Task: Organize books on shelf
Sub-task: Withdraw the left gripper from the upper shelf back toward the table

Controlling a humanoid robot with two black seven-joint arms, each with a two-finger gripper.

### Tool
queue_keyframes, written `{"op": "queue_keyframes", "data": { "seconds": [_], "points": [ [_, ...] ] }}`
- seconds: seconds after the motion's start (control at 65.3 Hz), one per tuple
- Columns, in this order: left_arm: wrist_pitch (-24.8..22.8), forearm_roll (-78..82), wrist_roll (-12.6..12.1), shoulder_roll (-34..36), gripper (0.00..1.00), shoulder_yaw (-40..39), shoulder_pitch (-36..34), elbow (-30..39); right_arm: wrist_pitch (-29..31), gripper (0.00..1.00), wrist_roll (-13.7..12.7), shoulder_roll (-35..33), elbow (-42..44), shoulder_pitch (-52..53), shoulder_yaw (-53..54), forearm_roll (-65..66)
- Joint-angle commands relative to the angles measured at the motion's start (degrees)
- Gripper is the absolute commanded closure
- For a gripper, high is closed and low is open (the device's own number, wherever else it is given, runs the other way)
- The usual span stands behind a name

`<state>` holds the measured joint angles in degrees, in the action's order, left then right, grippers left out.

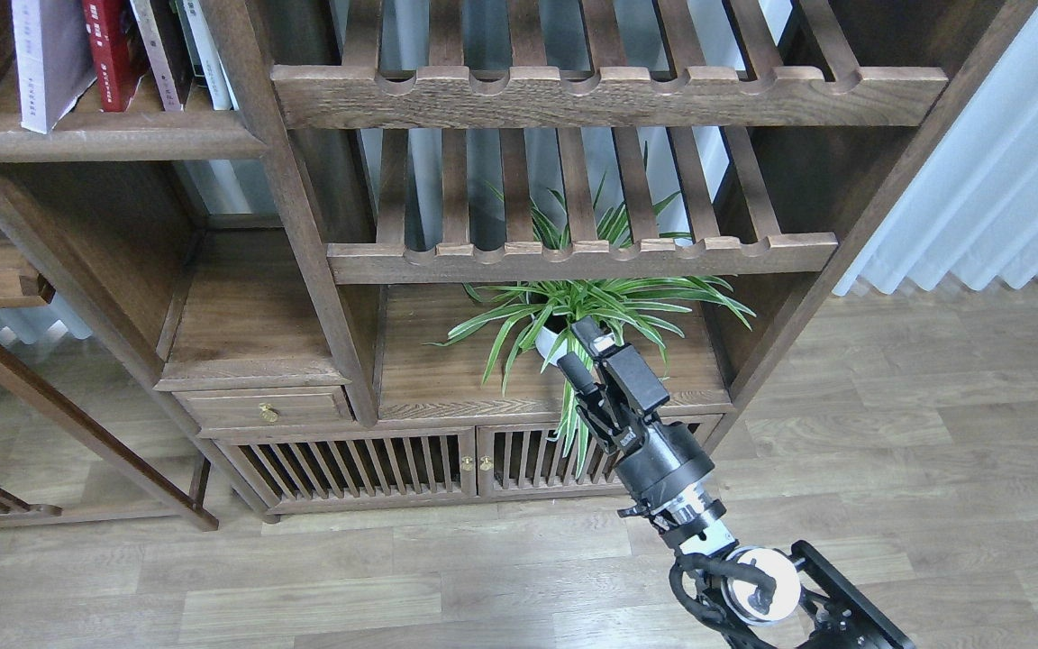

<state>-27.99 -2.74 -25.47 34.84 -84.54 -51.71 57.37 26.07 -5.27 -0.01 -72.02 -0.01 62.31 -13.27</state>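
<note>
The books stand at the top left on the shelf [104, 140], a solid dark-brown board with a thick front lip. A thick white-lavender book [46, 59] leans at the left, its lower corner past the lip. A bright red book [113, 50] stands beside it, then a dark book with a pale spine [157, 50]. My right gripper [580, 350] is far from them, low in the middle, in front of a plant. Its two fingers stand apart and hold nothing. My left gripper is out of view.
More thin books [204, 50] stand to the right of the three. Slatted racks with notched front rails [609, 95] fill the middle bay. A potted spider plant [573, 311] sits under them, above a cabinet with slatted doors [348, 464]. White curtains [1006, 162] hang at the right.
</note>
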Motion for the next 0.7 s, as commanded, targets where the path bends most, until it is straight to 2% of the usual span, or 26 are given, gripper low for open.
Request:
{"op": "queue_keyframes", "data": {
  "seconds": [0.0, 0.122, 0.245, 0.383, 0.459, 0.689],
  "points": [
    [0.0, -3.1, 0.2, 0.4, 0.00, -1.1, 6.2, 9.8, -0.1, 0.10, 0.0, 0.0, 0.0, 0.4, -0.1, -0.1],
    [0.0, -4.4, 1.5, -0.6, 0.00, -0.3, 10.8, 16.5, -0.3, 0.09, 0.0, 0.0, -0.1, 1.0, -0.2, -0.1],
    [0.0, -4.4, 1.8, -3.6, 0.00, 0.4, 15.2, 19.3, -0.3, 0.05, 0.0, 0.0, -0.1, 2.3, -0.5, -0.2],
    [0.0, -4.4, 1.9, -5.2, 0.00, 2.3, 19.5, 20.9, -0.2, 0.01, 0.1, 0.0, -0.2, 3.6, -1.5, -0.2],
    [0.0, -4.4, 1.9, -8.3, 0.00, 4.4, 22.1, 21.4, -0.1, 0.01, 0.1, 0.0, -0.4, 4.7, -1.7, -0.3],
    [0.0, -4.4, 1.9, -12.2, 0.00, 8.9, 25.3, 21.6, 0.2, 0.01, 0.2, 0.0, -0.6, 5.3, -1.8, -0.4]
  ]
}}
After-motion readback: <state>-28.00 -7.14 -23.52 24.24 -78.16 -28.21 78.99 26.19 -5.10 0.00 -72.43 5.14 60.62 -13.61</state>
